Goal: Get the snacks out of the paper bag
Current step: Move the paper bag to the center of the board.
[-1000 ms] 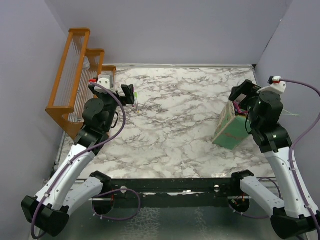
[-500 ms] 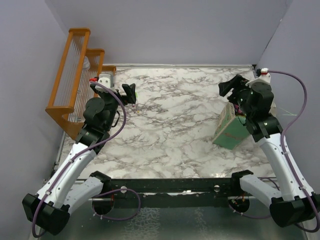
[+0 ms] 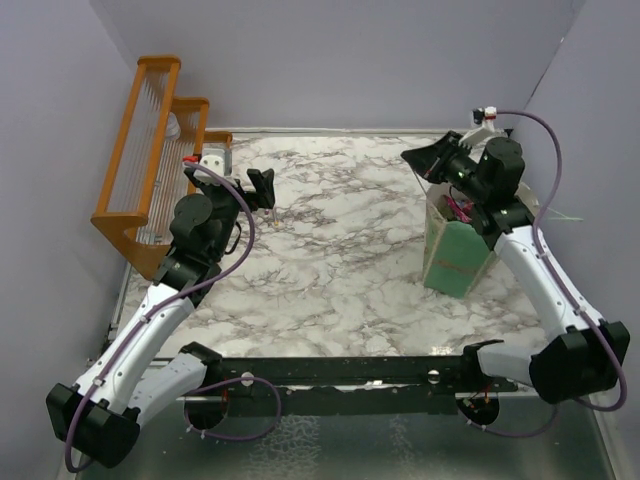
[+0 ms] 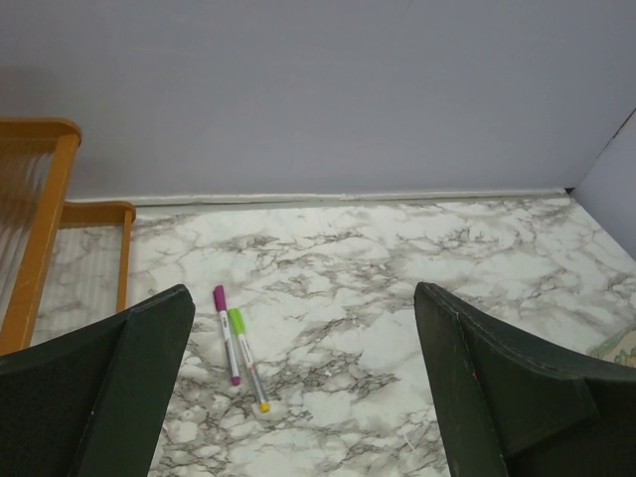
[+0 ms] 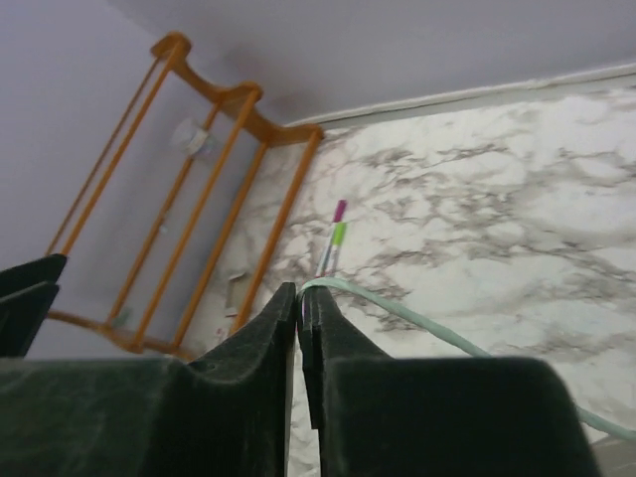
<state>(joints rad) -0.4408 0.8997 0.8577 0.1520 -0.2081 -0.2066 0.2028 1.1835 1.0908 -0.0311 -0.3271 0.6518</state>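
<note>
- The snacks (image 3: 462,205) show as a patch of pink and purple foil in the open mouth of the paper bag (image 3: 455,250). How many packets there are cannot be told from the overhead view.
- The mint-green bag stands upright on the right side of the marble table (image 3: 340,250), its mouth facing up and its cream lining showing.
- The right gripper (image 3: 415,160) hangs above the bag's far left corner, higher than the rim and clear of the snacks inside.
- In the right wrist view, the right gripper (image 5: 300,293) has its jaws drawn almost together. A thin pale strand (image 5: 427,328) is pinched at the tips and runs down and away to the lower right. It looks like the bag's handle, taut between the fingers and the bag.
- No packet is in that grip.
- The left gripper (image 3: 262,188) is well apart from the bag, over the far left part of the table. The left wrist view shows the left gripper (image 4: 303,397) spread wide with nothing between its jaws.
- Two markers (image 4: 238,348), one purple-capped and one green-capped, lie side by side on the marble just beyond it.
- An orange wooden rack (image 3: 140,150) stands along the left wall, beside the markers.
</note>
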